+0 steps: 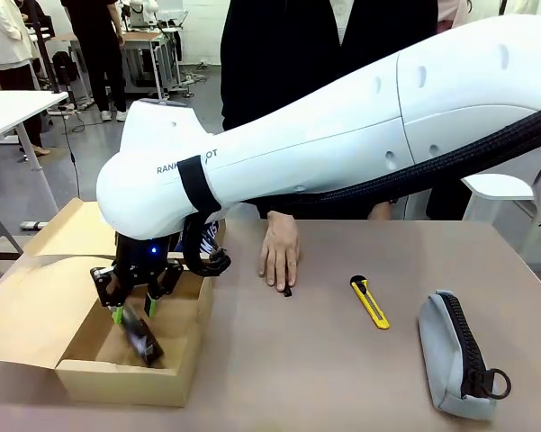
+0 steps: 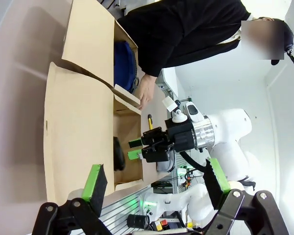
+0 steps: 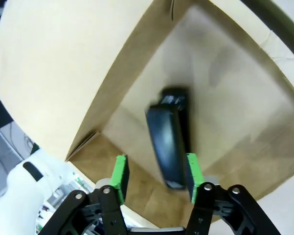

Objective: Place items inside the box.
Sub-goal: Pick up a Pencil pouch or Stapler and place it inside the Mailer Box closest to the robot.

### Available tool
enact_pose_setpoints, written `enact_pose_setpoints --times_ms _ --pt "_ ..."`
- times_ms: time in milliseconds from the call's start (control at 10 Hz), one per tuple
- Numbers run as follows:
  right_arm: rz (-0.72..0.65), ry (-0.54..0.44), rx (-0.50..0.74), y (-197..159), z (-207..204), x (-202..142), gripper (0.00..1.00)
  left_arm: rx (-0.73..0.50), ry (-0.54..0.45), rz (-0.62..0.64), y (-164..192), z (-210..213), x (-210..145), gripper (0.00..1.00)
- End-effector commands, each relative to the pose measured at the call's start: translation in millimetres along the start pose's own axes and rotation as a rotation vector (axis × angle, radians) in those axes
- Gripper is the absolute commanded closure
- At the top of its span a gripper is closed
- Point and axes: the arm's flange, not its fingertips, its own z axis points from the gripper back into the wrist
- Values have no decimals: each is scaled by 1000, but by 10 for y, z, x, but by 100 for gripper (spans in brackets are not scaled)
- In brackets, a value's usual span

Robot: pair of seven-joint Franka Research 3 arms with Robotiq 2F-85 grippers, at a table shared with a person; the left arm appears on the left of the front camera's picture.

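Drop-off step: the right gripper (image 1: 133,311) hangs with its jaws parted, and the stapler (image 1: 145,342) lies loose just beneath them inside the box (image 1: 126,382) (near compartment). Next I'd lift clear, then fetch the knife (image 1: 370,301).

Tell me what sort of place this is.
Probably a robotics lab: a white arm works over a box on a table, with more worktables behind.

The right arm (image 1: 342,135) reaches across leftward, right pincer (image 1: 132,310) pointing down, jaws parted; the left pincer (image 2: 155,181) gapes wide.
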Motion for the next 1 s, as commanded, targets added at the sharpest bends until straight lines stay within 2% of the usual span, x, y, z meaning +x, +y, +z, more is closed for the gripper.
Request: enact_pose_setpoints --times_ms 0,700,800,900 --pt "7 1 -9 25 24 18 0 -19 -12 -20 -22 -2 5 0" --pt "39 -17 20 -66 228 -34 0 -19 -12 -20 -22 -2 5 0" --pt "72 26 41 -101 372 -109 0 -19 -12 -20 -22 -2 5 0" --pt "123 97 134 -160 596 -271 0 -19 -12 -20 -22 -2 5 0"
